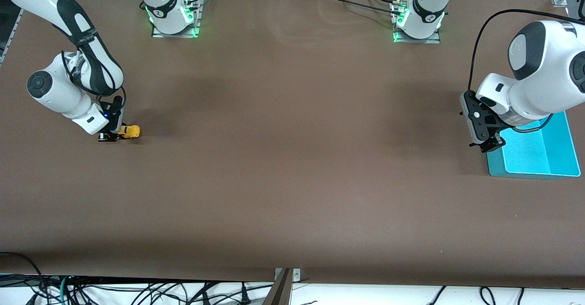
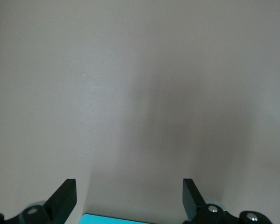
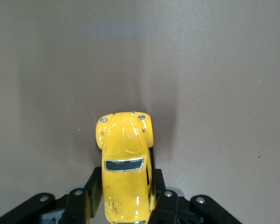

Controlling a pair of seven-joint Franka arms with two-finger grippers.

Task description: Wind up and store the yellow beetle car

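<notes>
- One yellow beetle car (image 1: 129, 131), one teal tray (image 1: 555, 156), two arms.
- Car: rounded, glossy (dark windscreen), on the table (image 1: 292, 158) at the right arm's end.
- Right gripper (image 1: 114, 134) clamped on car's sides.
- Left gripper (image 1: 488, 146) waits over the tray's edge, fingers spread, nothing held.

Left gripper (image 2: 129, 198) jaws spread wide, hanging over bare brown bench (image 2: 140, 84). Edge of a turquoise tray (image 2: 114, 219) shows between the jaws. Soft shadow falls on the bench.
</notes>
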